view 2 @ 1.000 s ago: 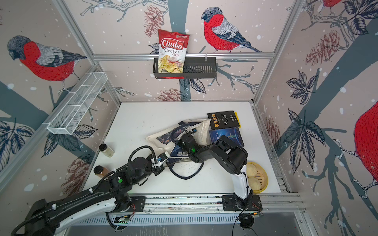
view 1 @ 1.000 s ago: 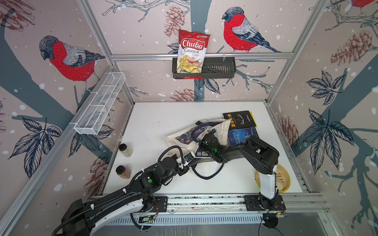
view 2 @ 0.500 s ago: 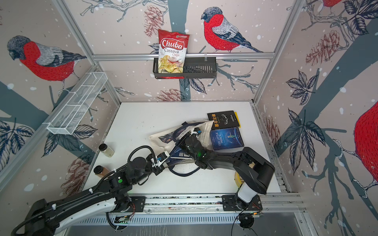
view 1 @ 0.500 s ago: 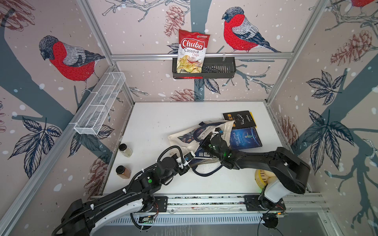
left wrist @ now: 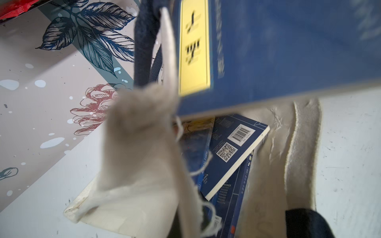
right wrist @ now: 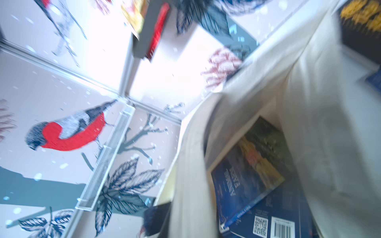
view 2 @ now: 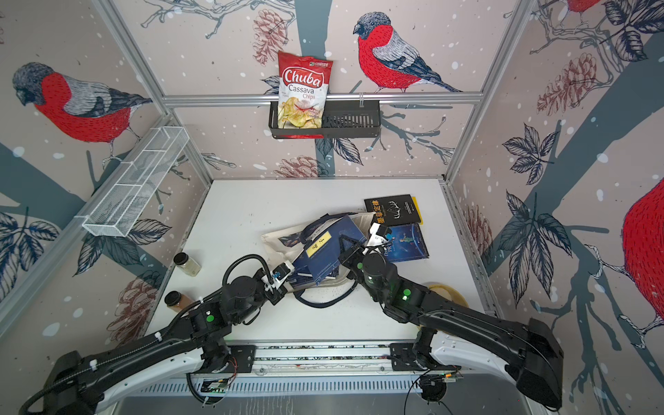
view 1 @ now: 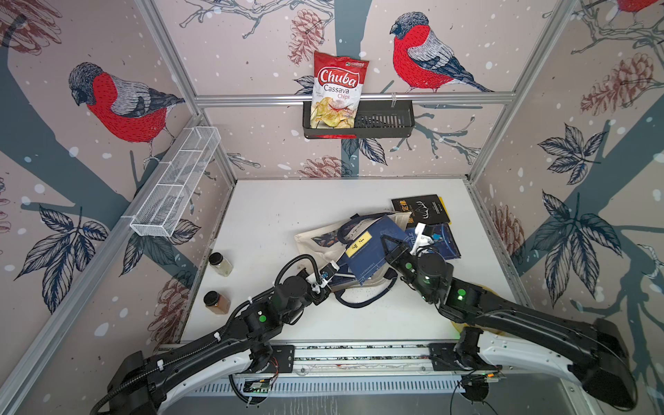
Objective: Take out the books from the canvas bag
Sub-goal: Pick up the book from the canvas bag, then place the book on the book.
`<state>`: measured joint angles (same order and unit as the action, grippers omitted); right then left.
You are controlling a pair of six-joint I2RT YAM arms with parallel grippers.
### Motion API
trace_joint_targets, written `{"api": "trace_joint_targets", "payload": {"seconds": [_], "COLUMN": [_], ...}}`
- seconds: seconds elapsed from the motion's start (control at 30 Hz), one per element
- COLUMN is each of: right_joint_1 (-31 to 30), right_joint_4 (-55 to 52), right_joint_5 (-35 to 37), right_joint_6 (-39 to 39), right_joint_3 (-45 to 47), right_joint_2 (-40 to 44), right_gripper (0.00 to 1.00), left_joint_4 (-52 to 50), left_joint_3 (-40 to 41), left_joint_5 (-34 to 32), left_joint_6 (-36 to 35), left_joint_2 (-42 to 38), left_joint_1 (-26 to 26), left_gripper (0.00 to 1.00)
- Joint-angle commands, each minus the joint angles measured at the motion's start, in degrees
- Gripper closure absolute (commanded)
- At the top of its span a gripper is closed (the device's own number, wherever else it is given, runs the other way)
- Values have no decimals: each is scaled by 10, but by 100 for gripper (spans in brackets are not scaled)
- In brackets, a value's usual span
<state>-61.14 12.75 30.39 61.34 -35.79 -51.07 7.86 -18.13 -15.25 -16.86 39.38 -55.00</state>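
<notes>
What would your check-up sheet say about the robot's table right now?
Surface: white table, lightly scuffed.
Job's things: bag lies mid-table, mouth toward the arms; navy book raised over it; more books inside; black book and blue book already out, on the right arm's side.
Clutter: two jars near the left edge; yellow dish under the right arm.
Grippers: left gripper shut, seemingly pinching the bag's rim; right gripper shut on the navy book's edge.
Cables: black hose loops above the left arm.
Surroundings: bird-print walls; chips in black basket at the back; wire basket on the left wall.
</notes>
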Motion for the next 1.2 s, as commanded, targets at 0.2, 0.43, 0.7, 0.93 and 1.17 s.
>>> {"api": "trace_joint_targets", "payload": {"seconds": [0.2,0.43,0.7,0.93,1.17], "right_joint_1": [66,337,562,579,578], "right_joint_4": [-47,-36,44,97,202], "right_joint_5": [123,-99,-326,-339,-354], "right_joint_6": [-112,-76,5,-2,29], "right_joint_3": [-28,-58,-82,-109,-120], "right_joint_2": [108,85,-65,-204,-358], "right_gripper": [100,100,100,100,100], "left_joint_4": [46,36,32,34,37], "left_joint_3": [-11,-15,-17,-16,-14], "left_joint_5": [-59,-56,-50,-43,-36], "left_joint_6": [-8,-9,-11,-11,-13], "left_joint_2": [11,16,22,25,22], "left_joint_1": [2,2,2,2,2], "left_gripper": [100,100,100,100,100]}}
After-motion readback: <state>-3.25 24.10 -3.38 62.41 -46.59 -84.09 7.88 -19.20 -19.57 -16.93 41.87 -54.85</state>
